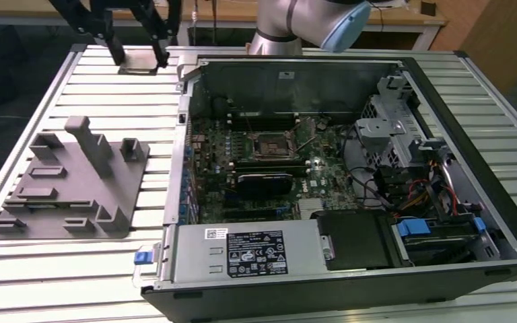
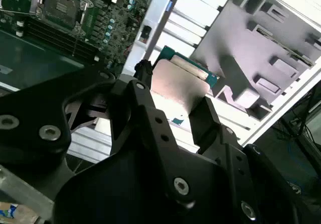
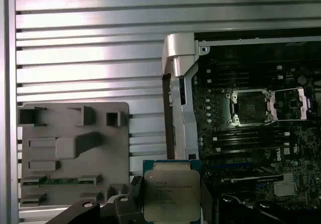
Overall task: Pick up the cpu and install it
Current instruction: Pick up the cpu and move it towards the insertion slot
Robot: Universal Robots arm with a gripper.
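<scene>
Black end effector (image 2: 173,97) clamped on the cpu (image 3: 169,193), flat between its fingers (image 2: 203,121), over the slatted table (image 3: 90,43).

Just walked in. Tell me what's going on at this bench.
The arm's gripper is shut on the cpu, gripping it by two opposite edges and holding it up off the slatted table. In the exterior view it sits to the exterior view's left of the open computer case, beyond the grey fixture. The motherboard socket inside the case is open with no chip in it, so the cpu is picked up but not installed.
</scene>
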